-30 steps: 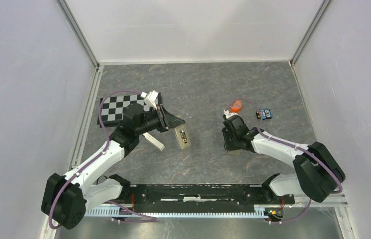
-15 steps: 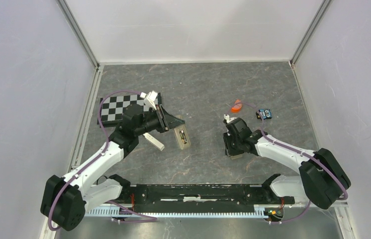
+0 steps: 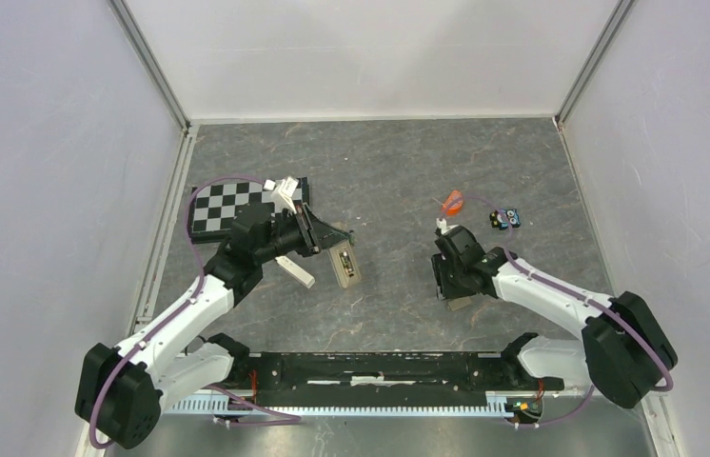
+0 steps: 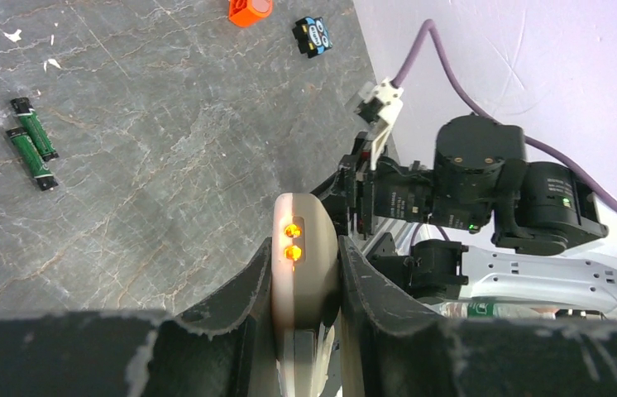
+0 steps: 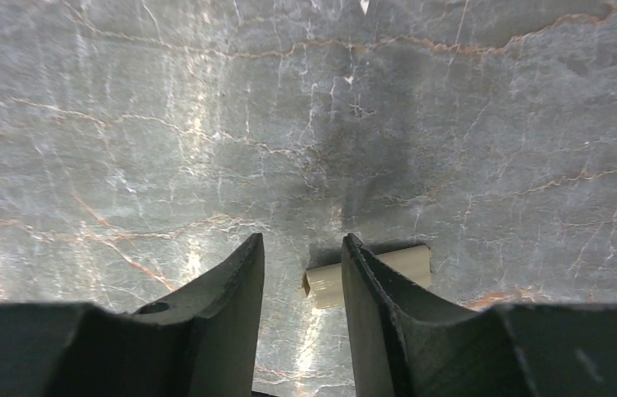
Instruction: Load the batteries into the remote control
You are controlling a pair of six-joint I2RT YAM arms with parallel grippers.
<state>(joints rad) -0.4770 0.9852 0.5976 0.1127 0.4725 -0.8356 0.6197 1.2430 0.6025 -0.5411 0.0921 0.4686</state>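
The left arm reaches from the lower left of the top view toward the middle, wrist turned sideways. The left claw is clamped on the remote control (both fingers pressed against its sides). The right arm stretches in from the lower right, and the right claw points down, its 2 fingers parted and empty.

Lighting bright and even from overhead, shadows soft. Glare patches on the table ahead of the right gripper, with a dim shadow just beyond its fingertips. Near finger bases out of focus.
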